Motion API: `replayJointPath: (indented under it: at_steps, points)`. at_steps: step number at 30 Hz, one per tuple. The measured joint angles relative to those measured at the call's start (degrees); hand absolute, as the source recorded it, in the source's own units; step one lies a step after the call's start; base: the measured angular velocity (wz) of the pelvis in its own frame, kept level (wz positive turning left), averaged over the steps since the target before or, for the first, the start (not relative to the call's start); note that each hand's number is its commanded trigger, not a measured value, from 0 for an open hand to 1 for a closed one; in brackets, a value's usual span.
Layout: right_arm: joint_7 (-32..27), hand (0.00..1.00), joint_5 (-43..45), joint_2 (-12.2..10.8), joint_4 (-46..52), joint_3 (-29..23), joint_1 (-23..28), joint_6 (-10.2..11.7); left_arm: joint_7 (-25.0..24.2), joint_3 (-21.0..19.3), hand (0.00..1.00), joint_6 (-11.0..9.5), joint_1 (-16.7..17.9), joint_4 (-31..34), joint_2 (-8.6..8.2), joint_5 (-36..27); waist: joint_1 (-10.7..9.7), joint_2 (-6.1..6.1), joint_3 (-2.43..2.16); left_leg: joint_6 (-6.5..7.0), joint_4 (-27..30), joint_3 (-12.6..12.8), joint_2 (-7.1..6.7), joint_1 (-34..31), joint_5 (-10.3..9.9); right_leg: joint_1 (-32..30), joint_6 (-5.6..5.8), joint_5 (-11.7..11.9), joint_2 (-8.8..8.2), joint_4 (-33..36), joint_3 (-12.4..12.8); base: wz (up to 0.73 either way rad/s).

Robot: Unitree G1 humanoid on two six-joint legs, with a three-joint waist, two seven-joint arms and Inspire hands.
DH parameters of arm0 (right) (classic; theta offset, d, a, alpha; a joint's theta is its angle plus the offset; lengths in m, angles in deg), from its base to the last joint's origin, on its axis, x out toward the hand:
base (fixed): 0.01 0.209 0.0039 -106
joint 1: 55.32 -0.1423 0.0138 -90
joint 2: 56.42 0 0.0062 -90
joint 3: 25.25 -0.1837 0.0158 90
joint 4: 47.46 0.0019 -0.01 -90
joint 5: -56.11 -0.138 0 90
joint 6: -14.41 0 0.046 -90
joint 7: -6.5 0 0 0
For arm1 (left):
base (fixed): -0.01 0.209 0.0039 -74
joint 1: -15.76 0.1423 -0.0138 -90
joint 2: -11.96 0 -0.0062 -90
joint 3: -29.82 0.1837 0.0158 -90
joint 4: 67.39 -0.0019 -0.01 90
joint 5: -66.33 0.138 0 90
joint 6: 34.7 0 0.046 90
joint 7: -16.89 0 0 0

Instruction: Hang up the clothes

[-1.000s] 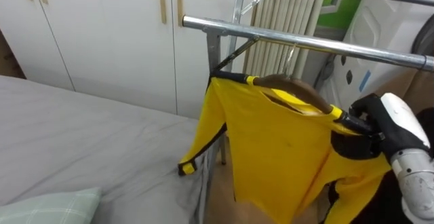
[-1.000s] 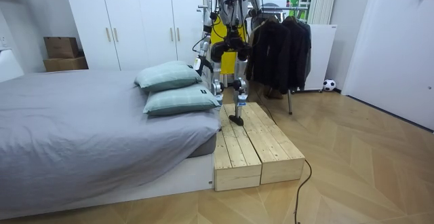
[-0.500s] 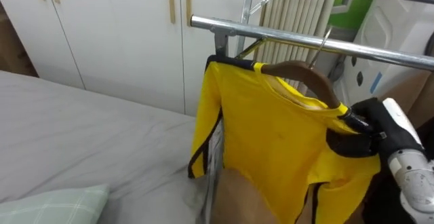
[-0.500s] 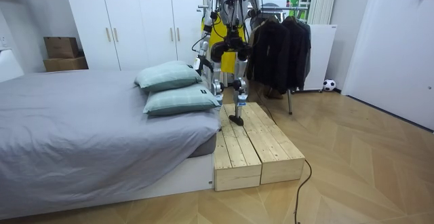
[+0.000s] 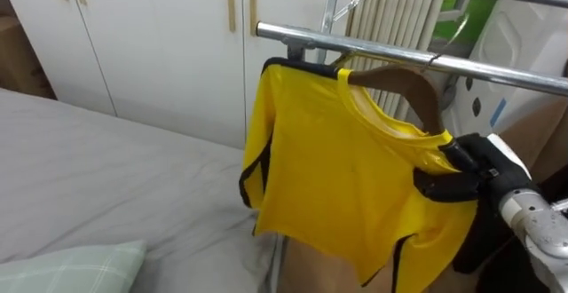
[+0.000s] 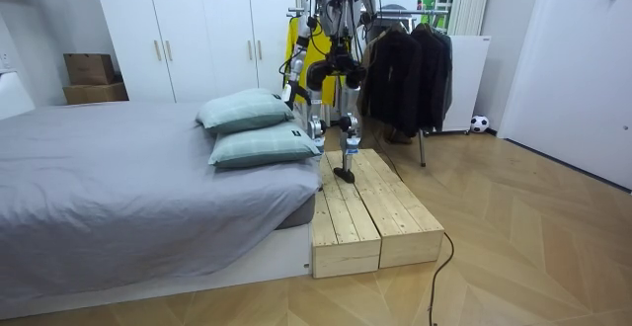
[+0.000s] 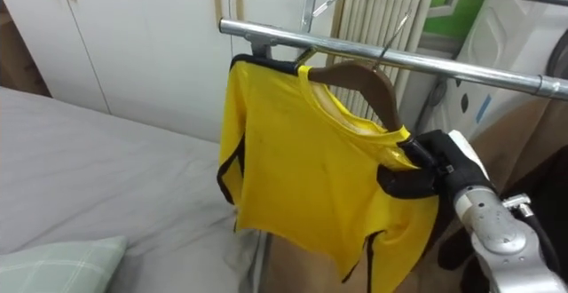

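Rail [image 5: 373, 46] overhead, shirt [image 5: 337, 169] in right hand [image 5: 470, 170]

Bright, even light right across the room. A white glint runs along the shiny silver metal clothes rail [image 5: 297, 35]. The yellow black-trimmed shirt [image 5: 337, 169] drops a soft shadow onto the grey bedsheet [image 5: 133, 178]. The pale wooden floor [image 6: 533, 247] gleams faintly.

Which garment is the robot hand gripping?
The yellow shirt on the wooden hanger, right robot hand at its shoulder; the dark jackets hang apart.
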Motion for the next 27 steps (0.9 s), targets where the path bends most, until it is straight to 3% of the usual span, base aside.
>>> replayJointPath:
  at_steps: [11, 16, 27]
  points:
    - [7.2, 1.00, -10.4, 0.1, -10.9, 0.5, -1.8, -0.7, 0.6, 0.0, 0.00, -0.1, -0.8, 0.1, -0.26, -0.1, 0.5, 0.09, 0.06, 0.01, 0.2, -1.9, -0.43, 0.5, 0.0, 1.8, 0.22, 0.1, -0.75, -1.1, -1.9, 0.10]
    - [11.5, 1.00, -15.8, 0.0, -15.9, 0.6, -2.2, -1.2, 0.8, 0.1, 0.00, 0.9, -1.2, 1.5, -0.88, -0.1, 1.2, 0.38, 0.20, 0.03, 0.1, -2.7, -0.75, 0.4, 0.0, 1.9, 0.45, 0.0, -1.06, -1.2, -2.6, 0.07]
    - [15.1, 1.00, -17.2, 0.1, -25.0, 1.5, -3.6, -1.3, 0.8, 0.2, 0.00, 1.4, -0.9, 3.1, -0.89, -0.3, 1.1, 0.37, 0.17, 0.04, 0.1, -4.7, -0.94, 0.6, 0.0, 3.6, 0.27, 0.1, -1.49, -2.9, -4.8, 0.10]
